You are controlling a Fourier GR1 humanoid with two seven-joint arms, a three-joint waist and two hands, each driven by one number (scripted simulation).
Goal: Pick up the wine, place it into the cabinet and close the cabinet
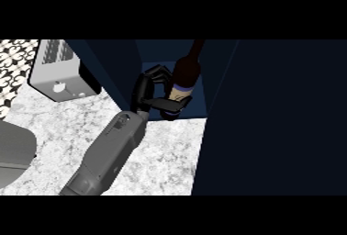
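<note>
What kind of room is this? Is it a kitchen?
Probably a kitchen. There is a speckled stone counter, a dark blue cabinet standing open on it, and a white toaster-like appliance at the back. The hand holds a wine bottle in the cabinet's opening.

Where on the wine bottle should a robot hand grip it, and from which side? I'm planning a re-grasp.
Around the wide lower body of the wine bottle, from its left. It is held tilted in the cabinet, whose wall blocks the right. The left robot hand already curls round it there.
</note>
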